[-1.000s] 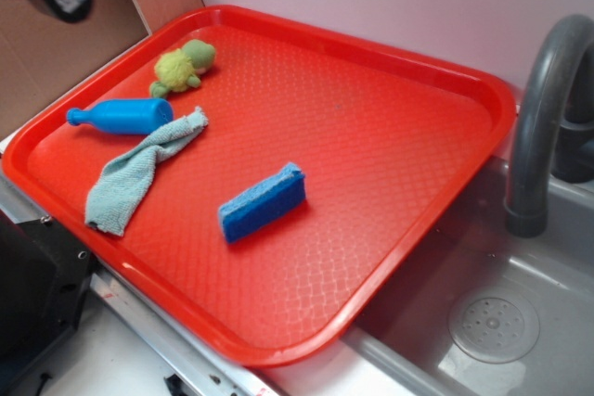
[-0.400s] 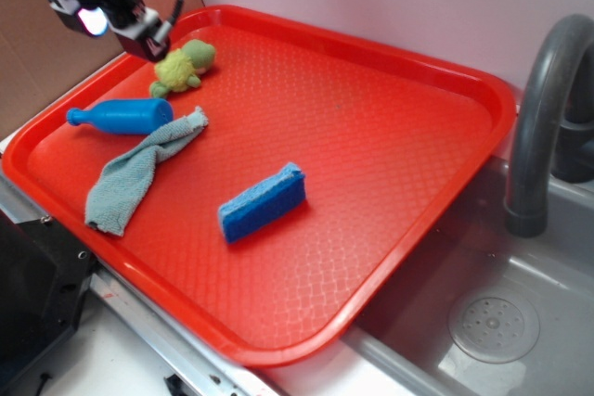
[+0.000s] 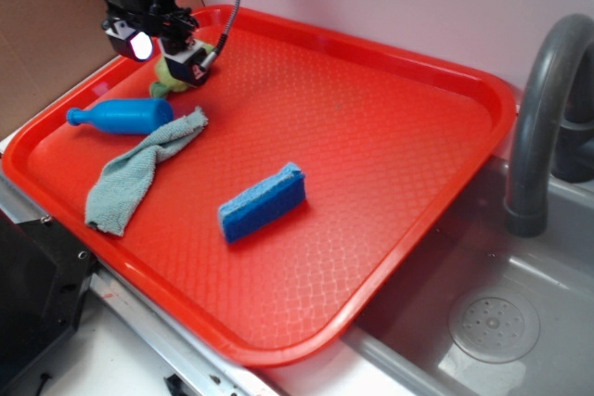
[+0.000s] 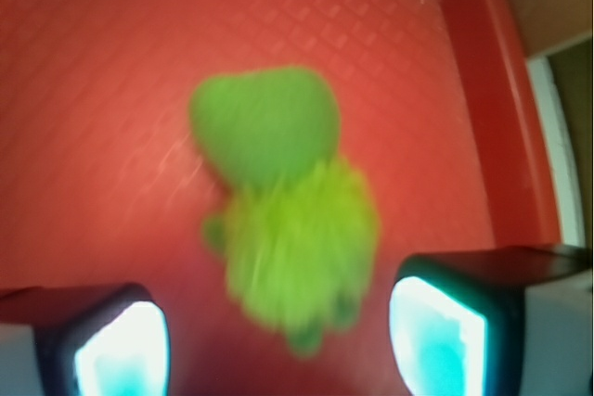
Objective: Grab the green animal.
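The green animal [image 4: 283, 220] lies on the red tray [image 3: 371, 136] near its far left corner, just beyond the blue bottle [image 3: 121, 116]. The gripper [image 4: 278, 331] hangs over it, its 2 fingers [image 4: 116, 345] spread to either side of the fuzzy body, not touching it.

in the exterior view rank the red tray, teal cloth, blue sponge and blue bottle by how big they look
1. Red tray, by far the largest.
2. Teal cloth, spread out in a long strip.
3. Blue bottle and blue sponge: they look much alike in size, so I would not rank them against each other.
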`<state>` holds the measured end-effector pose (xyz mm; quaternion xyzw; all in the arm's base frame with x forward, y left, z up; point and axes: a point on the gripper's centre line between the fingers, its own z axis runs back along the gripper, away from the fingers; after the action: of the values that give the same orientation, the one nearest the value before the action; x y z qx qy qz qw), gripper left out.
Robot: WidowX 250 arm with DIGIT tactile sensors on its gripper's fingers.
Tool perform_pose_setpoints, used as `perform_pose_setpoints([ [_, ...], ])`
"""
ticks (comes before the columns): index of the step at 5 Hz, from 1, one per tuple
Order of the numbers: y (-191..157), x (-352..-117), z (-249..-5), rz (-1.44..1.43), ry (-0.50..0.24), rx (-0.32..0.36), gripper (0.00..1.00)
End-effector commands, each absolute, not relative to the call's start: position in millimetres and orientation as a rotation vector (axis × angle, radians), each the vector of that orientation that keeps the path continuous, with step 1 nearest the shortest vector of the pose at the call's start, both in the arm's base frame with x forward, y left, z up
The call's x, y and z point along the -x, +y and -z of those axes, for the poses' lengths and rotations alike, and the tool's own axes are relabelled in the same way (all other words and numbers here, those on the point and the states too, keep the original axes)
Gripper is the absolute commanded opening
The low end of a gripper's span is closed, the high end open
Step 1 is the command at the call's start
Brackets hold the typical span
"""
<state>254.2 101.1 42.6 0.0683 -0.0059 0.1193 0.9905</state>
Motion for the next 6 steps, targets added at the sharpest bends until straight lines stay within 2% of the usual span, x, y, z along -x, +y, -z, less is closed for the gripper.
perform_pose_setpoints([
  [1, 111.7, -267.8, -23.4, -0.246, 0.049, -0.146, 0.70],
  [2, 108.9, -269.2, -17.6, -0.206, 0.068, -0.121, 0.00],
  [3, 105.7, -265.6, -21.4, -0.223, 0.066, -0.145, 0.00],
  [4, 90.5, -257.0, -62.7, -0.284, 0.046, -0.137, 0.00],
  [5, 64.4, -248.6, -111.3, -0.292, -0.058, -0.134, 0.00],
  [6, 38.9, -236.4, -154.7, -0.244, -0.139, -0.040, 0.00],
])
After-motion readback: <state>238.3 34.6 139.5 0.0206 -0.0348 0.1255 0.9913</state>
